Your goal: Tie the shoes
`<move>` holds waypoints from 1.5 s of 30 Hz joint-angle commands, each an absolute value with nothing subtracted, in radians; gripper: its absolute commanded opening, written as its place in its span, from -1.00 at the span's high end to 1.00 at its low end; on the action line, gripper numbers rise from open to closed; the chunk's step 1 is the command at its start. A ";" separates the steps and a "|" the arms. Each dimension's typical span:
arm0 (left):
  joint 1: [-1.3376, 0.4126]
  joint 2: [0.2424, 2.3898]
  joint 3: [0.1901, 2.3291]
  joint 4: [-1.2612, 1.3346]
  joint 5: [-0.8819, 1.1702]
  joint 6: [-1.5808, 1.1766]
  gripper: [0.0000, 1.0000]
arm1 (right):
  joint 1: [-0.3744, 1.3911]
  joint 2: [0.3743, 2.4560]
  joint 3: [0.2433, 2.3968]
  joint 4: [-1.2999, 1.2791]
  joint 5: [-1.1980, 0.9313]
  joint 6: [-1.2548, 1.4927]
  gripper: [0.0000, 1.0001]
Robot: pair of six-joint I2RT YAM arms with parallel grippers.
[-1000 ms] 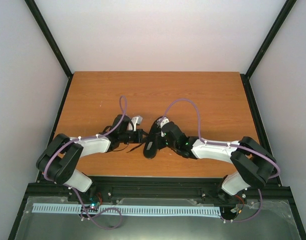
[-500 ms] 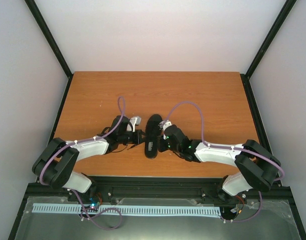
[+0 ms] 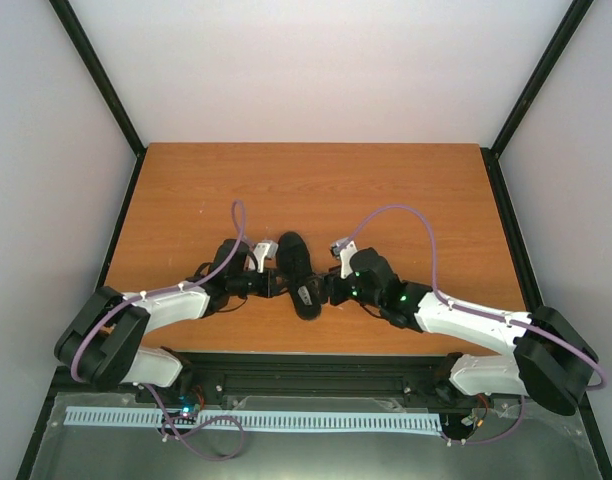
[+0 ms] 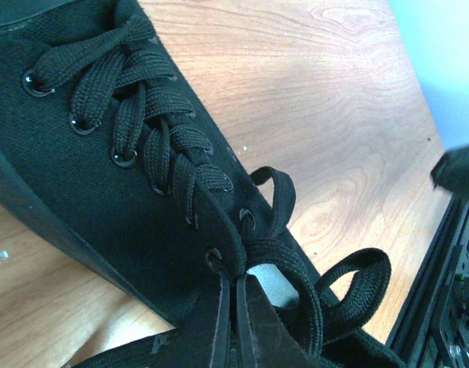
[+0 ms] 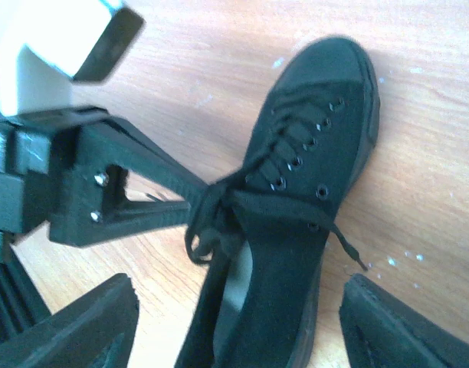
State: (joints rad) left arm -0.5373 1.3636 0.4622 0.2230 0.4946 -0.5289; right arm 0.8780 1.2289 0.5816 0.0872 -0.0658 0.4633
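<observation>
Release by the right gripper (image 3: 332, 290) was the change recorded. In the top view it had been on the sneaker (image 3: 298, 272) a second before; it now stood drawn back, the heel just ahead of its tips. The sneaker had swung, its toe turned to the far left, and lay on the table (image 3: 406, 190) between this claw and the left gripper (image 3: 274, 283).

Left wrist view: the left gripper (image 4: 234, 280) was pressed together at the top eyelet, apparently nipping one of the laces (image 4: 154, 126). The laced upper ran ahead of the claw and the pale insole (image 4: 271, 282) sat just beside its tips.

Right wrist view: the right gripper (image 5: 238, 307) stood spread wide, touching nothing, with the sneaker lying ahead between its fingers (image 5: 73, 322), toe away.

Judgement: no knot was formed, and the freed claw could take the loose lace end.
</observation>
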 commanded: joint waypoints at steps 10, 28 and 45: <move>-0.553 1.343 0.436 0.312 0.744 -0.415 0.98 | 0.757 1.338 0.626 0.100 -0.259 0.400 -0.45; -0.605 1.372 0.474 0.289 0.741 -0.372 0.98 | 0.879 1.335 0.375 0.281 -0.334 0.595 -0.08; -0.637 1.471 0.567 0.227 0.738 -0.313 0.99 | 0.928 1.100 0.353 0.063 -0.207 0.484 -0.33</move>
